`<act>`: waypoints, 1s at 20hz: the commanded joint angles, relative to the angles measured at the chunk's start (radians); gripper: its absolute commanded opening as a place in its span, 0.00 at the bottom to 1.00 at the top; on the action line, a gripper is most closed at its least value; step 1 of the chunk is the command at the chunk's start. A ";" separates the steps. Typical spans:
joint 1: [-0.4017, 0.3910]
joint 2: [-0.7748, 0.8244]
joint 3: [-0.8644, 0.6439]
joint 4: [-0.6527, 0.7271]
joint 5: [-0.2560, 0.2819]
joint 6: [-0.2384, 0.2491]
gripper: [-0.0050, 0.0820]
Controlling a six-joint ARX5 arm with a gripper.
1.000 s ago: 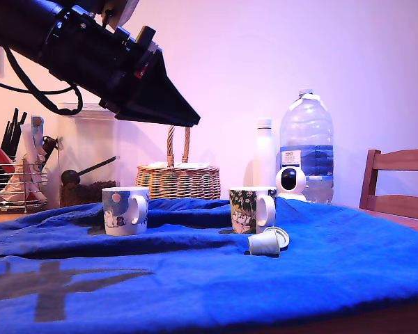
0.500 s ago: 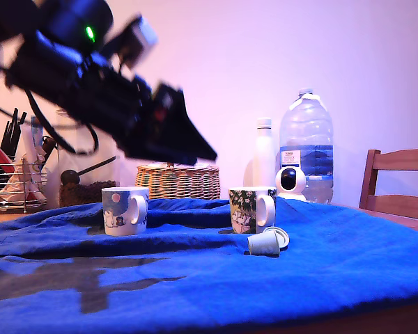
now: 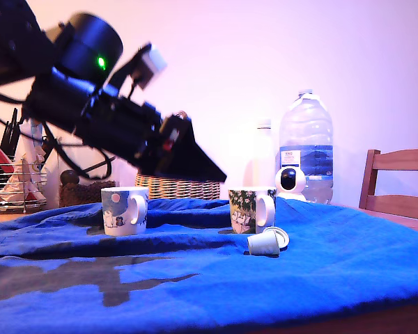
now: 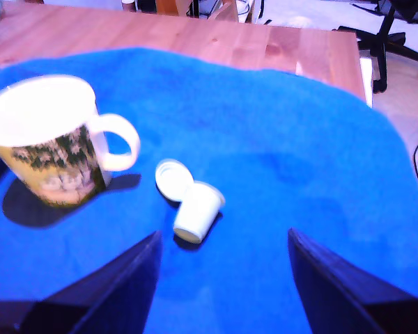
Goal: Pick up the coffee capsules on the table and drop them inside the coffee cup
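Arm [image 3: 104, 118] lowered, jaws apart, pale capsule [image 4: 197, 212] beside mug [image 4: 45, 142]

The black arm [image 3: 76, 104] reaches in from the upper corner at the exterior view's left and slopes downward toward the middle of the table, raised well above its surface. A green light glows on a round housing near the top of the arm, with cables looping beneath it. The gripper [image 3: 207, 172] tapers to a dark wedge at the low end. In the wrist view the gripper [image 4: 223, 278] has its two dark fingers [image 4: 118, 285] spread wide apart, nothing between them.
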 commanded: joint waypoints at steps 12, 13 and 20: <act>-0.032 0.024 -0.010 0.083 0.008 -0.025 0.65; -0.037 0.032 -0.006 0.085 0.008 -0.039 0.65; -0.068 0.155 0.081 0.081 0.006 -0.072 0.65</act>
